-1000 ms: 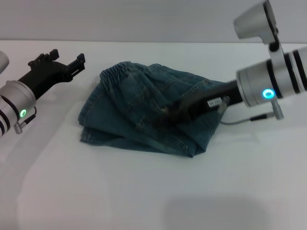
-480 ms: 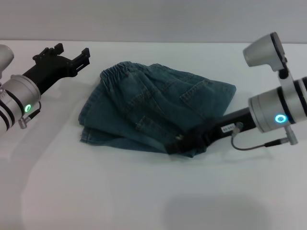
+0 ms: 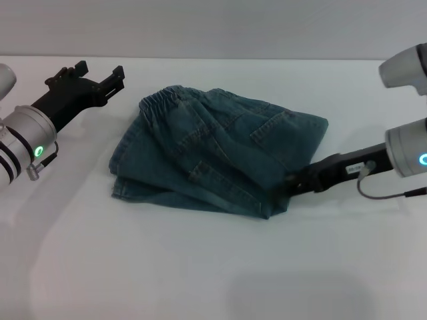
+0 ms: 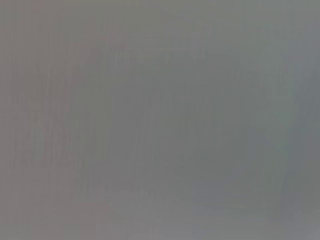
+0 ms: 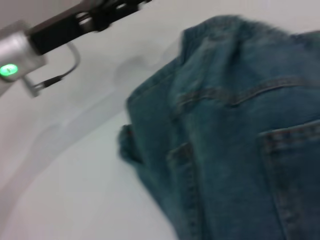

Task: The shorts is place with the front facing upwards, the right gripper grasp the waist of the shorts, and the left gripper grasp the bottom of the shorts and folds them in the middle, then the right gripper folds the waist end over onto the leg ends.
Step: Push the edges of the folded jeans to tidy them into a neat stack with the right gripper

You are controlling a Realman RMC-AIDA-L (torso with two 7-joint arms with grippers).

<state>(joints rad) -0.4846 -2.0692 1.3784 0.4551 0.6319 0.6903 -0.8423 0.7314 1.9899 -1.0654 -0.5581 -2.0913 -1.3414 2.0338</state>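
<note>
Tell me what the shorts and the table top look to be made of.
Shorts: blue denim, matte and faded, going by the tan stitching, pocket seams and gathered elastic waist. Table: a smooth white surface with a soft sheen, perhaps laminate or painted board; the look leaves that open.

Denim on a smooth matt table

The shorts [image 3: 213,157] are faded blue denim cloth, tan-stitched; the table [image 3: 200,267] is smooth, matt white.

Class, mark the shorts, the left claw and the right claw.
shorts [image 3: 213,153]: head view, middle of the folded denim.
left claw [image 3: 110,81]: head view, between its black fingertips.
right claw [image 3: 288,183]: head view, tip at the denim's edge.
</note>
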